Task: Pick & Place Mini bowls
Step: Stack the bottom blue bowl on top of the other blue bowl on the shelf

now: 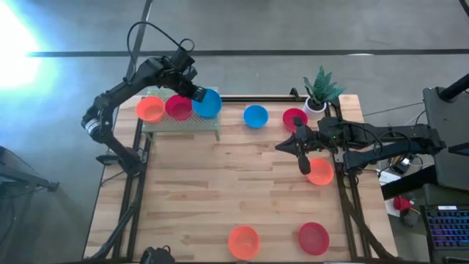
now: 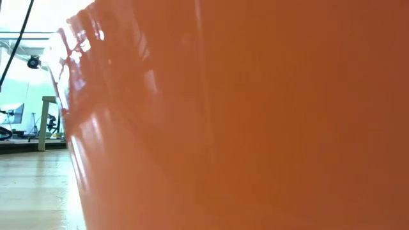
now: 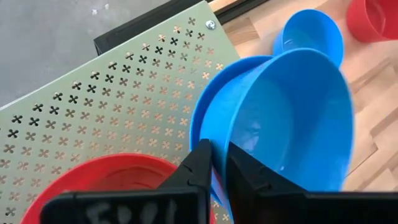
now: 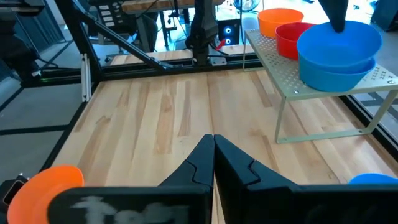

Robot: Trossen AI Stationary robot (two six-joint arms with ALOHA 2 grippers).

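A green perforated shelf (image 1: 182, 123) stands at the table's far left. On it sit an orange bowl (image 1: 151, 108), a red bowl (image 1: 178, 107) and two nested blue bowls (image 1: 208, 103). My left gripper (image 1: 196, 93) is shut on the upper blue bowl (image 3: 292, 118). My right gripper (image 1: 282, 146) is shut and empty above the table's right middle, and it also shows in the right wrist view (image 4: 213, 155). Loose bowls rest on their bases on the table: blue (image 1: 255, 116), red (image 1: 294, 119), orange (image 1: 319, 171), orange (image 1: 243, 240) and red (image 1: 314, 238). My left gripper pinches the upper blue bowl's rim (image 3: 216, 163) on the side next to the red bowl, one finger (image 3: 249, 174) inside the bowl and one (image 3: 198, 165) outside. The fingers come from above (image 4: 336, 14), pointing down. The bowl sits nested in the lower blue bowl (image 4: 336, 76) on the shelf.
A white plant pot with a green plant (image 1: 316, 101) stands at the far right corner. The near orange bowl (image 2: 255, 115) fills the low view. Bare wood (image 1: 234, 183) lies in the table's middle.
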